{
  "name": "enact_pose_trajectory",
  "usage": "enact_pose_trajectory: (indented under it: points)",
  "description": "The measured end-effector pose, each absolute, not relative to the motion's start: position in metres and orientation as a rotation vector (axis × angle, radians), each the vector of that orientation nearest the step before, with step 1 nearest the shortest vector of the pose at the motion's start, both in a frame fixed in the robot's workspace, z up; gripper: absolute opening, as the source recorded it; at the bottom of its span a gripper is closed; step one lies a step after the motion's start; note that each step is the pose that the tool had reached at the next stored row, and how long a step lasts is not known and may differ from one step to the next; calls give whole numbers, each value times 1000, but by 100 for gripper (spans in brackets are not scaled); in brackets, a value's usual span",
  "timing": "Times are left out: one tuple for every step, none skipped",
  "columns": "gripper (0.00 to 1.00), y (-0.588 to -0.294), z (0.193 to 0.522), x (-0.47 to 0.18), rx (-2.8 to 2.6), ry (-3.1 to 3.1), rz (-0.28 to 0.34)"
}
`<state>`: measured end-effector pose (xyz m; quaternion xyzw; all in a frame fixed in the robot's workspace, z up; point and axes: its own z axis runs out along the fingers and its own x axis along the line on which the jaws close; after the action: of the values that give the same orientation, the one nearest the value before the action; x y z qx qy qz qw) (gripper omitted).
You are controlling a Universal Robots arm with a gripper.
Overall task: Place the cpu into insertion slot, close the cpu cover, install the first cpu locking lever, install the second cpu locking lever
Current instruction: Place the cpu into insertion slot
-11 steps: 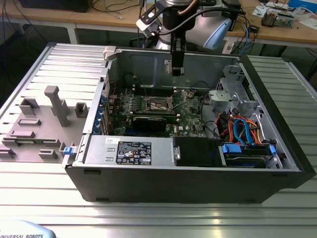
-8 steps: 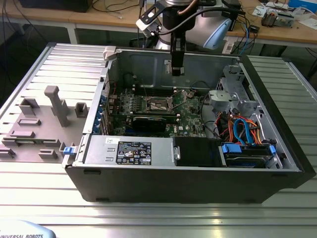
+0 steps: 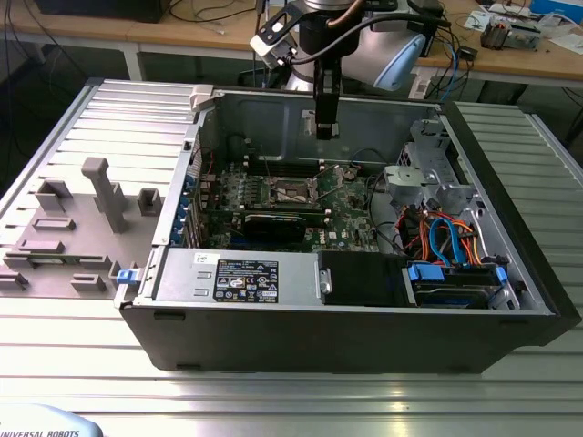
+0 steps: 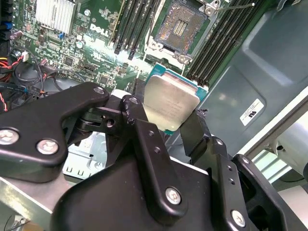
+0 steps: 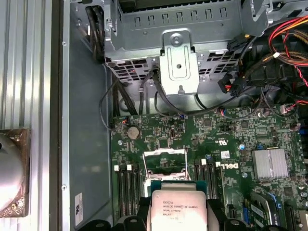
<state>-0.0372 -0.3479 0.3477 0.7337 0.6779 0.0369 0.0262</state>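
My gripper (image 3: 325,126) hangs inside the open computer case (image 3: 510,228), above the green motherboard (image 3: 351,223). It is shut on the cpu (image 4: 171,103), a flat square chip with a dull silver top, pinched at two opposite edges by the black fingers (image 4: 139,122). The cpu (image 5: 175,209) is in the air, short of the insertion slot (image 4: 184,25). That slot lies open, its dark centre bare inside a bright metal frame (image 5: 165,154). A metal piece at the slot's far end (image 4: 211,6) looks like the raised cpu cover. A thin wire lever (image 4: 238,6) sticks out beside it.
Black memory slots (image 4: 132,29) flank the socket on both sides. A finned heat sink (image 5: 271,163), a metal drive cage (image 5: 180,62) and red and orange cables (image 5: 288,33) stand around the board. A power supply (image 3: 237,273) fills the case front. A grey fixture plate (image 3: 82,218) lies at the exterior view's left.
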Motion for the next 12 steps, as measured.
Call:
enact_pose_trajectory:
  points:
    - [54, -348, 348, -37, 2267, 2095, 114]
    - [54, -348, 348, -37, 2267, 2095, 114]
    - [54, -348, 347, -37, 2267, 2095, 114]
    - [54, -348, 347, -37, 2267, 2095, 114]
    - [54, -348, 346, -37, 2267, 2095, 114]
    - [54, -348, 346, -37, 2269, 2094, 114]
    - [54, -348, 344, -37, 2275, 2086, 114]
    - [54, -348, 343, -37, 2289, 2070, 113]
    - [54, -348, 342, -37, 2303, 2054, 112]
    - [54, -348, 341, -37, 2310, 2045, 112]
    - [54, -348, 340, -38, 2314, 2040, 112]
    - [54, -348, 338, -39, 2314, 2040, 112]
